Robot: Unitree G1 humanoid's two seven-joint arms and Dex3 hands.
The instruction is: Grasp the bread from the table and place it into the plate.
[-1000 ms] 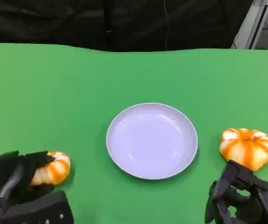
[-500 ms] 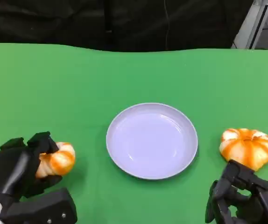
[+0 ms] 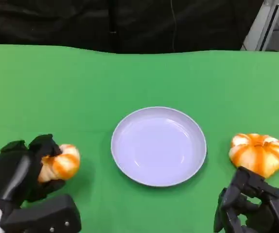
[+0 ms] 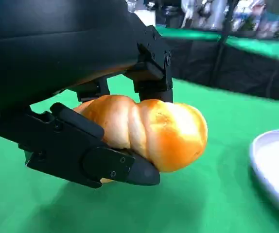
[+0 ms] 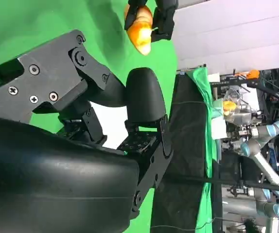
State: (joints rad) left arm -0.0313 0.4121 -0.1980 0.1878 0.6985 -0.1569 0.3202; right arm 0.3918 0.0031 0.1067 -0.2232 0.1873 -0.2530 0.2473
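My left hand (image 3: 17,171) grips a twisted orange-and-white bread roll (image 3: 61,162) at the table's near left, well left of the plate. In the left wrist view the roll (image 4: 151,131) is clamped between black fingers (image 4: 100,162) and hangs above the green cloth. The pale lavender plate (image 3: 122,162) stands at the table's middle with nothing in it; its rim (image 4: 270,170) shows beside the roll. A second, pumpkin-shaped bread (image 3: 257,153) lies right of the plate. My right hand (image 3: 253,209) sits just in front of that bread, holding nothing, fingers (image 5: 144,97) closed.
Green cloth (image 3: 130,77) covers the table up to a dark curtain (image 3: 130,24) at the far edge. A metal frame (image 3: 263,22) stands at the back right. In the right wrist view the left hand with its roll (image 5: 139,26) shows across the table.
My left hand has lifted the roll off the cloth and carried it slightly away from the front edge and to the right. The right hand, plate and second bread have not moved.
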